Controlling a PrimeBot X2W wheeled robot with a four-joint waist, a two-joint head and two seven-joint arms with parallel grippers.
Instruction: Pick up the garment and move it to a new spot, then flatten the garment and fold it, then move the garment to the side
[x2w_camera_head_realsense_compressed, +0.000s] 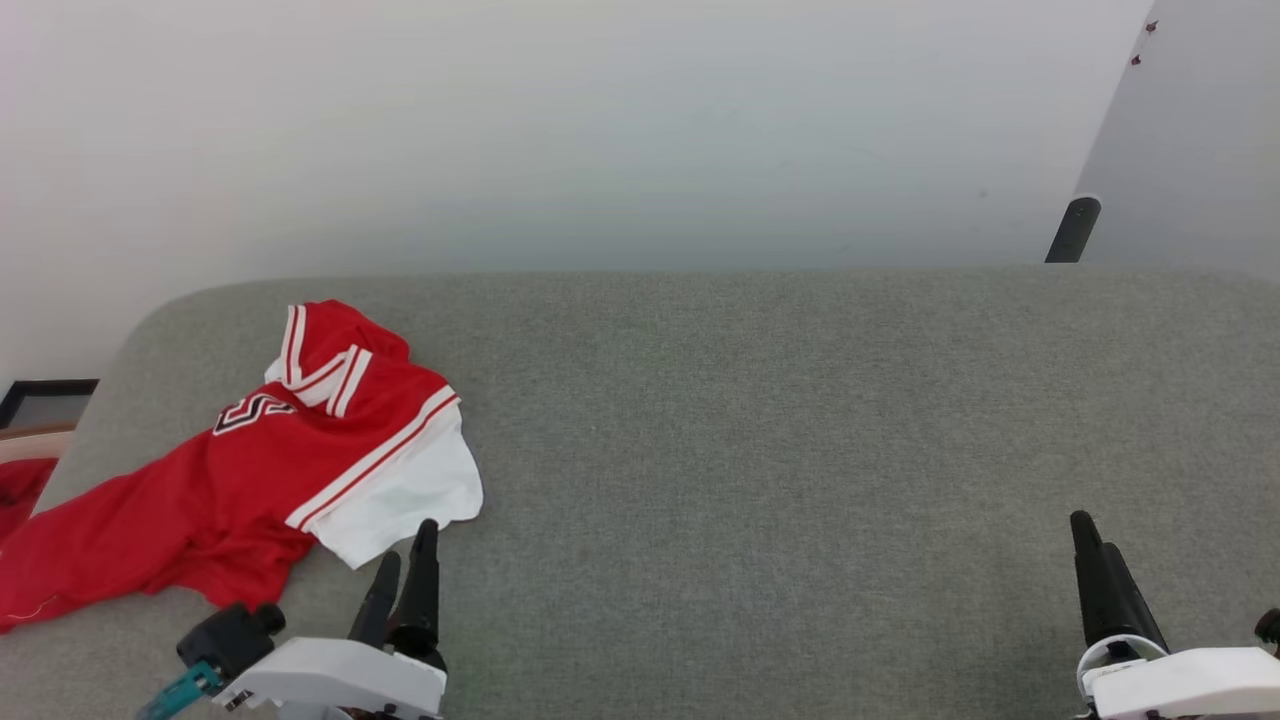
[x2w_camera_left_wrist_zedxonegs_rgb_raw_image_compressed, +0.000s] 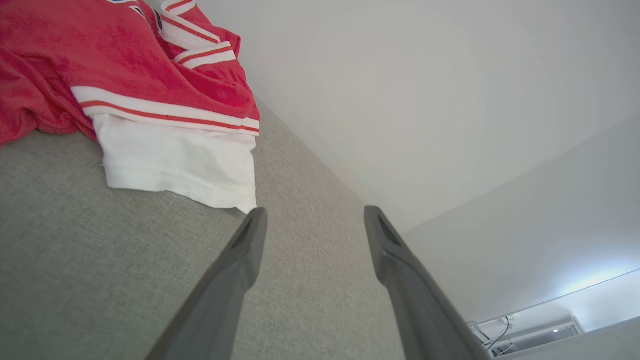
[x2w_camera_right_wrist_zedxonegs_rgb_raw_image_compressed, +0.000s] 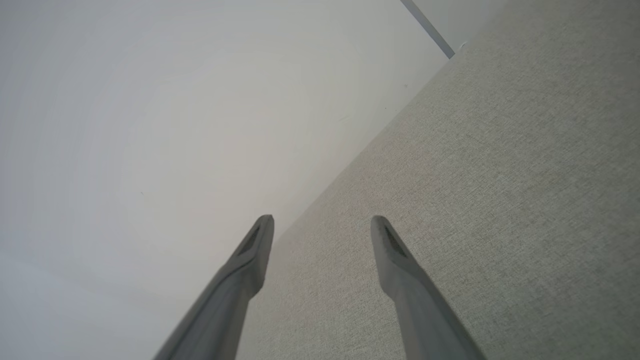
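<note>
Item 1, worktop (x2w_camera_head_realsense_compressed: 800, 420): grey woven cover with a fine grain, its far-left corner rounded, and a smooth pale wall (x2w_camera_head_realsense_compressed: 640, 130) behind.

Item 2, garment (x2w_camera_head_realsense_compressed: 250, 480) (x2w_camera_left_wrist_zedxonegs_rgb_raw_image_compressed: 150, 75): soft red jersey, crumpled in folds at the worktop's left end. Its white sleeve (x2w_camera_head_realsense_compressed: 400, 495) (x2w_camera_left_wrist_zedxonegs_rgb_raw_image_compressed: 180, 165) lies flat with a stitched hem and a red-white striped band. Part of a black-and-white numeral shows.

Item 3, left gripper (x2w_camera_head_realsense_compressed: 408, 542) (x2w_camera_left_wrist_zedxonegs_rgb_raw_image_compressed: 315, 212): two long dark tapered fingers, spread wide and empty. The tips are just beside the sleeve hem; they do not touch it.

Item 4, right gripper (x2w_camera_head_realsense_compressed: 1085, 525) (x2w_camera_right_wrist_zedxonegs_rgb_raw_image_compressed: 320, 220): same build, spread wide and empty, over bare weave at the right, well apart from the garment
</note>
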